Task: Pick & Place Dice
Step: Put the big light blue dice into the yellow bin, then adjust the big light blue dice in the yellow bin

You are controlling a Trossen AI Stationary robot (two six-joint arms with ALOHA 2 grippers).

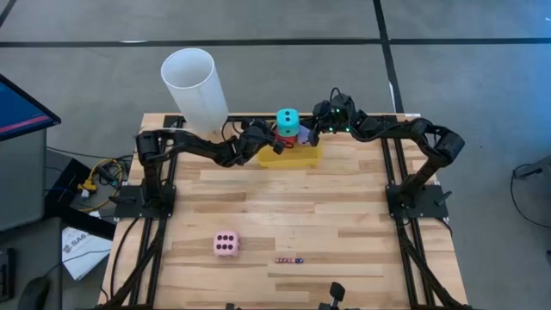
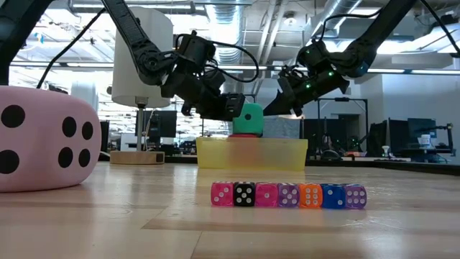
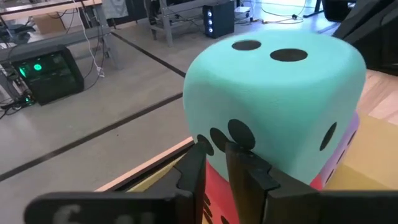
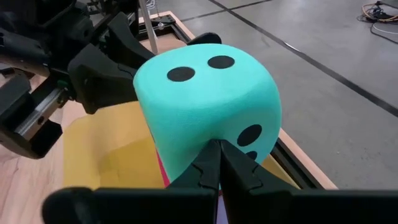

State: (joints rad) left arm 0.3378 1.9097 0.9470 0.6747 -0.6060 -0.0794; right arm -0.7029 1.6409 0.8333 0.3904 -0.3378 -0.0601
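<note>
High view: cyan die (image 1: 287,120) tops the stack in the yellow tray (image 1: 311,158) at 12 o'clock, my left gripper (image 1: 263,138) narrowly parted at its 9 side, closing, right gripper (image 1: 320,120) closed beside it, steadying; pink die (image 1: 225,244) waits at 7.

Both dark arms reach to the table's far edge. Left gripper (image 3: 217,163): fingers slightly parted. Right gripper (image 4: 219,163): fingers pressed together, opposite the left.
</note>
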